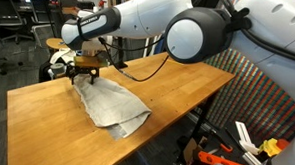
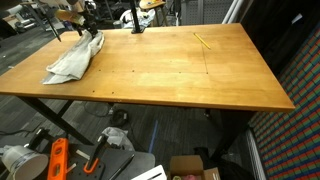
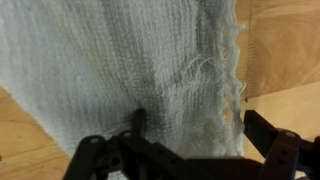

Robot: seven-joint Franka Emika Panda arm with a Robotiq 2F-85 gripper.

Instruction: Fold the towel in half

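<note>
The towel (image 1: 114,106) is an off-white, wrinkled cloth lying bunched lengthwise on the wooden table, near its corner in an exterior view (image 2: 73,62). My gripper (image 1: 84,67) hangs low over the towel's far end, open. In the wrist view the towel (image 3: 120,70) fills most of the picture, with its frayed edge on the right. The gripper (image 3: 200,125) straddles that edge: one finger (image 3: 140,122) is over the cloth and the other is over bare wood beside it. Nothing is gripped.
The wooden table (image 2: 180,80) stretches wide beside the towel. A thin yellow stick (image 2: 203,41) lies on it. A white-and-dark bundle (image 1: 58,59) sits just behind the gripper. Tools and boxes (image 2: 60,158) lie below the table's edge.
</note>
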